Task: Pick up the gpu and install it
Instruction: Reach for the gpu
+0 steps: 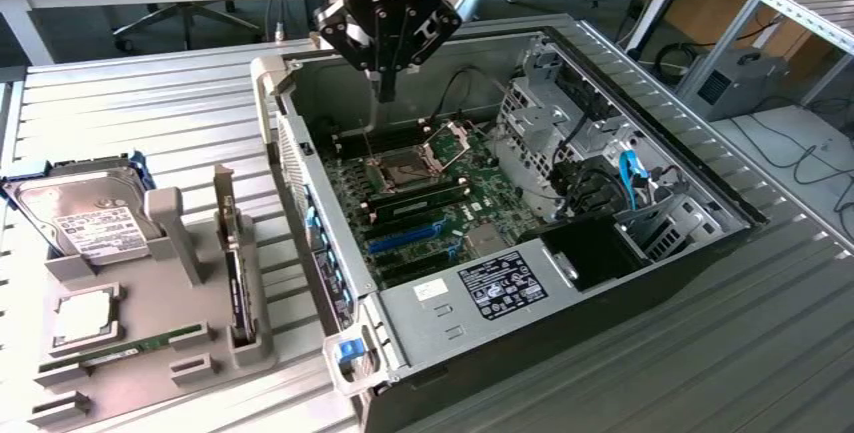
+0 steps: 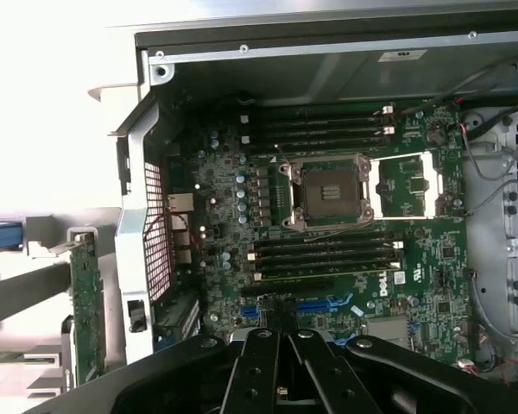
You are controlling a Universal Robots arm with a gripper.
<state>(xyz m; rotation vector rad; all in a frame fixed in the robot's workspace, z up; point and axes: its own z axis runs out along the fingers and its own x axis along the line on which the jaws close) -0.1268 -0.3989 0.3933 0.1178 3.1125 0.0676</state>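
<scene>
Exterior view | hand (image 1: 386,93) fingers together, empty, above open case (image 1: 427,338) | gpu (image 1: 239,298) standing in rack (image 1: 160,358)

We're looking at a dark green motherboard (image 1: 427,193) with bright blue slots (image 1: 404,238), all inside a black and silver case (image 1: 587,298). The gpu (image 1: 239,293) has a black face and a silver bracket, and its board shows green in the wrist view. The hard drive (image 1: 87,223) is silver with a white label, the holder (image 1: 147,383) is plain grey, the gripper (image 1: 386,93) is black, and the table (image 1: 747,353) is ribbed silver.
</scene>
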